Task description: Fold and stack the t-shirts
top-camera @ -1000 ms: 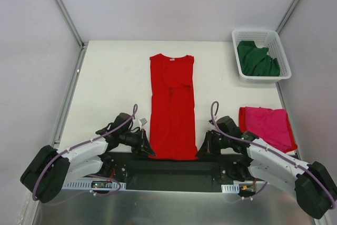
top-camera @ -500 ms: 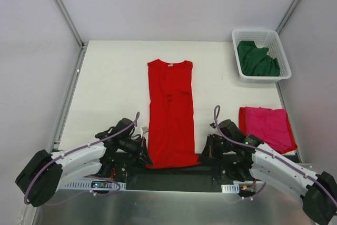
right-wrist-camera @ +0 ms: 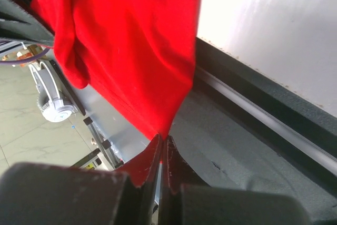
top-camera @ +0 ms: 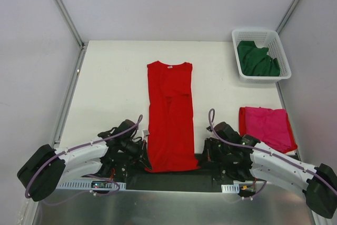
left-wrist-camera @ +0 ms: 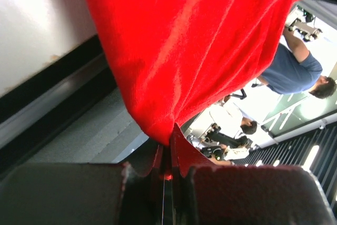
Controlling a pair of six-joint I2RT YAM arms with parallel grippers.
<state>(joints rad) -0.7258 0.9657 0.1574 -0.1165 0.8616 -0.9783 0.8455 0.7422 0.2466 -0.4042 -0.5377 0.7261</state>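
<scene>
Two hem corners of the red t-shirt (top-camera: 171, 114), clamped in the left hand (left-wrist-camera: 168, 148) and right hand (right-wrist-camera: 163, 142); shirt newly dragged away from the white basket (top-camera: 261, 79), hem past the bench (top-camera: 110, 88) edge, seemingly smoothed for folding.

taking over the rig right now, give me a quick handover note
Left gripper: shut on the near left hem corner of the red t-shirt.
Right gripper: shut on its near right hem corner.
Red shirt: a long strip down the middle of the table, sides folded in, hem at the near edge.
Magenta t-shirt: folded, on the table's right side.
Green t-shirt: bunched in the white basket, far right.
Done: magenta folded, red narrowed.
Left: fold red end to end, stack it on magenta, then do green.
</scene>
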